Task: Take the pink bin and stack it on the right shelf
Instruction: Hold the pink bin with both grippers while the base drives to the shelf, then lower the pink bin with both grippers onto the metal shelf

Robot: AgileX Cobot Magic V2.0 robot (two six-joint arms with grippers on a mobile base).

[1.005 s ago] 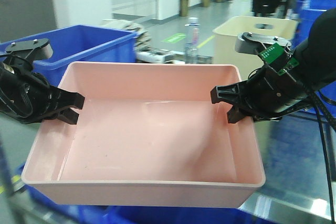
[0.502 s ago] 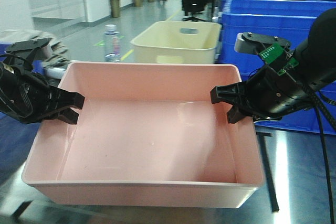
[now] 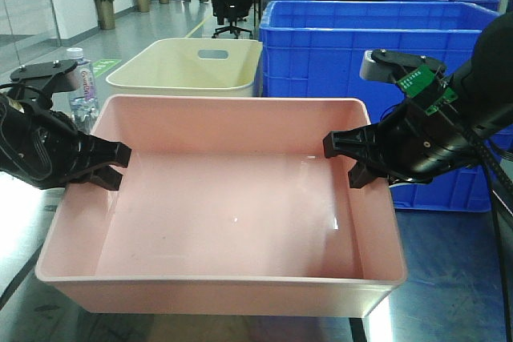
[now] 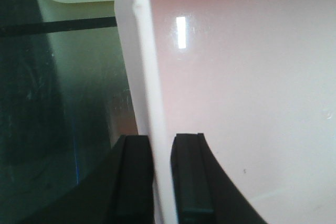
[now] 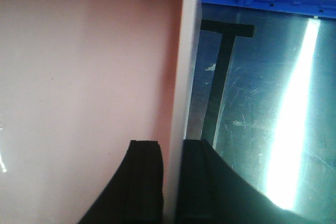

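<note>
The pink bin (image 3: 232, 222) is a wide, shallow, pale-pink tub with smooth glossy walls and a rolled rim, and its floor shows a few small dark specks and soft light reflections. It sits low in the front view over the right shelf (image 3: 449, 278), a dark grey, shiny, scratched metal surface, but its underside is hidden, so I cannot tell whether the base touches the shelf. The left gripper (image 3: 115, 166) is clamped on the bin's left wall, one black finger inside and one outside. The right gripper (image 3: 343, 162) pinches the right wall the same way. Both wrist views confirm the rim wedged between the fingers. A small green tag (image 3: 417, 82) on the right arm carries white printing too small to read. A water bottle (image 3: 80, 86) behind the bin has a label I cannot make out. A cream bin (image 3: 188, 66) and a blue crate (image 3: 377, 46) stand beyond – both partly hidden by the bin and arms.
</note>
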